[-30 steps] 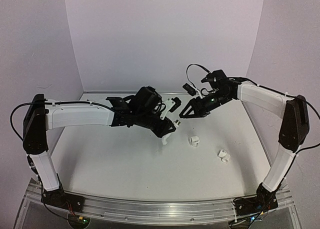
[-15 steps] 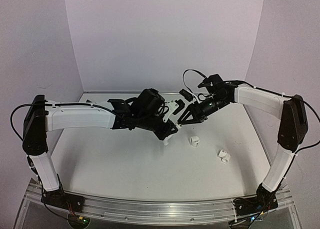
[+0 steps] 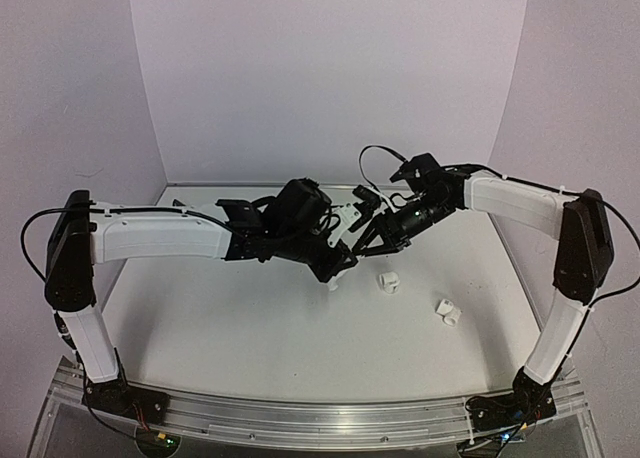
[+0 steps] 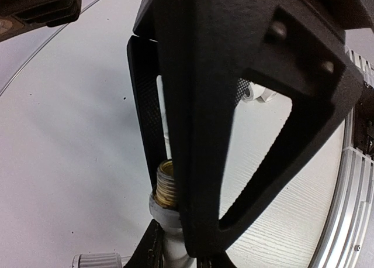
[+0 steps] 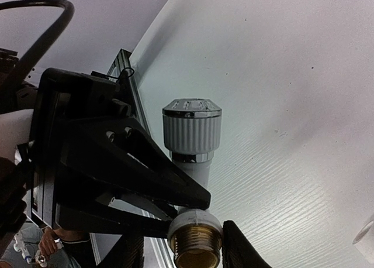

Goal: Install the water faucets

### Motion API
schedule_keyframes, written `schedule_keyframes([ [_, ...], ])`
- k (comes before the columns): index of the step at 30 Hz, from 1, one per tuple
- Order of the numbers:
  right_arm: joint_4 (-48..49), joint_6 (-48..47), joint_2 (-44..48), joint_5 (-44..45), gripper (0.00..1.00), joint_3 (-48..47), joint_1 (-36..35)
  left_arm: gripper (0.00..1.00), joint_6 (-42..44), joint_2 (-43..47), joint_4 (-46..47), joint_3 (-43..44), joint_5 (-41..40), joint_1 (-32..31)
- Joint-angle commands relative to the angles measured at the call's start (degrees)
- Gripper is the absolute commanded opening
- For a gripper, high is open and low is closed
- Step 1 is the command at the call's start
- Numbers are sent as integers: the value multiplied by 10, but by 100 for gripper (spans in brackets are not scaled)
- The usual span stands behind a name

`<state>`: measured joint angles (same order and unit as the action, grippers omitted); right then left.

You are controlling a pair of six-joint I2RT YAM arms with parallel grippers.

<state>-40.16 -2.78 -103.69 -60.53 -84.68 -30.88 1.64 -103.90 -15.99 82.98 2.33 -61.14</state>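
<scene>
My left gripper (image 3: 338, 260) holds a white water faucet (image 3: 334, 275) above the middle of the table and is shut on its body. In the left wrist view the faucet's brass threaded end (image 4: 166, 183) shows between the fingers of the right gripper. From the right, my right gripper (image 3: 365, 240) has reached that end. In the right wrist view the ribbed round knob (image 5: 191, 127) points away. The brass thread (image 5: 196, 247) lies between the narrowed jaws of the right gripper (image 5: 184, 249). One pad (image 5: 242, 247) is against the white collar and a slit remains on the other side.
Two small white tubular fittings (image 3: 388, 281) (image 3: 448, 312) lie on the table right of centre. They also show as the fittings (image 4: 260, 92) past the right finger. The left gripper's black body (image 5: 105, 162) fills the left of the right wrist view. An aluminium rail (image 3: 320, 416) runs along the near edge.
The right gripper has moved left and down to the held faucet, and its jaws have narrowed round the threaded end. The left arm has shifted only slightly, still gripping the faucet.
</scene>
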Motion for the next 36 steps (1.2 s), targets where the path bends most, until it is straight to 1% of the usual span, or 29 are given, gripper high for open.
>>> schedule_keyframes([
  [1, -9, -7, -15, -16, 38, 0, -4, 3, 17, 3, 33, 29, -18, -6],
  [5, -12, -9, -15, -14, 29, 0, -4, 3, 26, -4, 29, 36, -36, -12],
  [9, -16, -10, -18, -15, 16, -5, -4, 4, 29, -4, 27, 39, -41, -14],
  [11, -19, -11, -18, -17, 10, -11, -4, 7, 29, -3, 25, 39, -44, -14],
  [13, -23, -12, -18, -20, 7, -19, -4, 13, 25, -1, 18, 39, -48, -14],
  [14, -24, -13, -19, -21, 5, -24, -5, 18, 21, 1, 10, 41, -50, -14],
  [16, -27, -13, -19, -22, 0, -35, -4, 33, 12, 6, -6, 46, -53, -14],
  [18, -28, -13, -17, -22, 0, -49, -2, 49, 2, 20, -8, 41, -49, -14],
  [22, -30, -8, -19, -15, 0, -96, 12, 70, -12, 74, 33, 4, -41, -13],
  [24, -31, -3, -20, -15, 0, -126, 24, 82, -35, 106, 50, -10, -49, -14],
  [25, -31, 0, -21, -15, 0, -141, 30, 95, -41, 122, 60, -20, -56, -13],
  [26, -32, 2, -21, -13, 0, -160, 38, 99, -50, 142, 72, -30, -66, -13],
  [30, -30, 11, -26, -9, 0, -226, 54, 100, -94, 216, 119, -67, -127, -5],
  [33, -26, 27, -36, -14, 0, -282, 58, 100, -137, 263, 178, -113, -166, 7],
  [34, -25, 42, -41, -18, 0, -298, 58, 100, -145, 280, 213, -133, -163, 12],
  [36, -15, 71, -50, -33, 0, -338, 58, 100, -171, 306, 263, -178, -130, 33],
])
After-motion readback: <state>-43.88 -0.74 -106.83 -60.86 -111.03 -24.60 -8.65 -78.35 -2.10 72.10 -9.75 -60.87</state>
